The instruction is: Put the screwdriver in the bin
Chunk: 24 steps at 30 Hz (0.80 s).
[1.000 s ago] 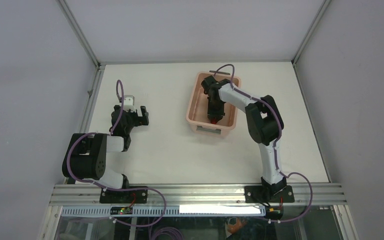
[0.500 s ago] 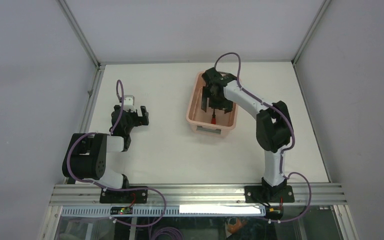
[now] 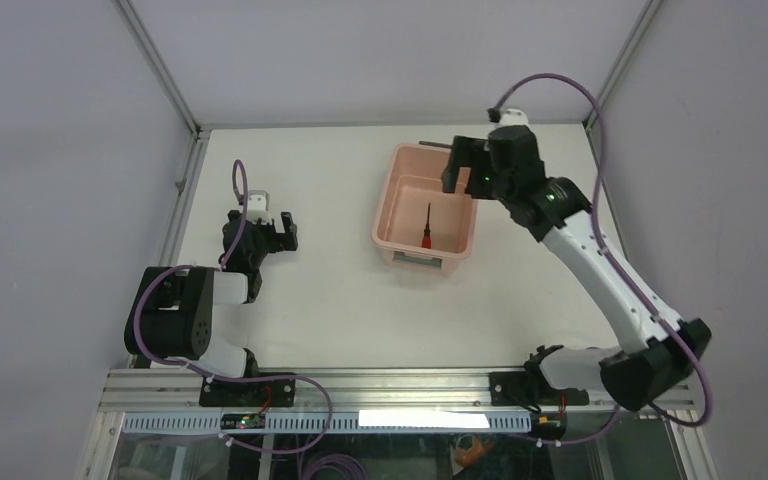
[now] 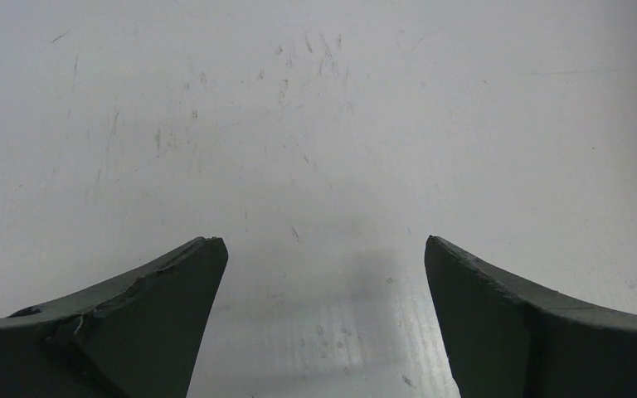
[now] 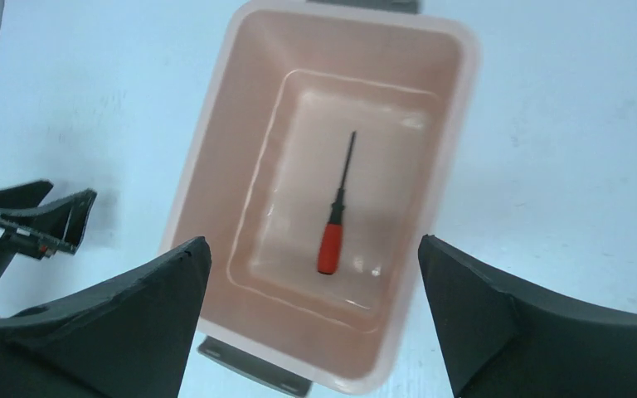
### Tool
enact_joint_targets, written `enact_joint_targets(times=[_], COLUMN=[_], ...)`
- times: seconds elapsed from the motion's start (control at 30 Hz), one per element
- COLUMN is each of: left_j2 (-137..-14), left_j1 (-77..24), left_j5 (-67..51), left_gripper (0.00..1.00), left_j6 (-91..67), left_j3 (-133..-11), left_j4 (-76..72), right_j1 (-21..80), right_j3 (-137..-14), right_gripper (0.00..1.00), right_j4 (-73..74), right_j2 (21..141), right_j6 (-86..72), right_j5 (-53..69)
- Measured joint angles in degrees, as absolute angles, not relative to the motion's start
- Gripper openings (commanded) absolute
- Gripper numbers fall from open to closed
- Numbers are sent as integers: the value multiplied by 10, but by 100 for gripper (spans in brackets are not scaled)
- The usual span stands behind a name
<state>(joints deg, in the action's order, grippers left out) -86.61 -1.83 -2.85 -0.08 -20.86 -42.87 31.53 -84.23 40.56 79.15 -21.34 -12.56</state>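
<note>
Right hand point(image 5: 313, 243) has lifted up and back off the tub since the last frame; fingers now spread wide, nothing held. Grey panel walls point(image 3: 50, 120) enclose a white matt desk point(image 3: 340, 290), scuffed beneath the left hand point(image 4: 323, 242), also spread, well apart. Rectangular salmon-pink plastic bin point(image 3: 388, 205): rigid, smooth floor. Small red-handled screwdriver with a thin black shaft point(image 5: 336, 220) lies flat inside it. Judged light and stiff, shaft probably slippery; take it by the handle.

- White table point(image 3: 360, 310), finely scratched up close.
- Grey walls point(image 3: 390, 60) on three sides.
- Metal struts point(image 3: 158, 65) running up the back corners.
- Aluminium rail point(image 3: 400, 385) along the near edge.
</note>
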Motion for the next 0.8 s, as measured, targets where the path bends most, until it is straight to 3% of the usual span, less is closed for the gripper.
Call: enact_joint_targets(times=[0.37,0.6,0.8], left_j2=[-866,-866,-866], left_j1=[-18,-18,-18], left_j5=[-29,-29,-29], left_gripper=[99,99,99], left_j6=[-1,-1,-1], left_j3=[-209,-209,-209], left_j4=[-429,-429,-429], right_j1=[173,167,167], right_j3=[-452,-282,-211], right_gripper=[99,99,99], right_j4=[248,205,162], right_j2=[491,397,353], right_j6=[-177,-191,-229], right_j5=[-140,-179,-198])
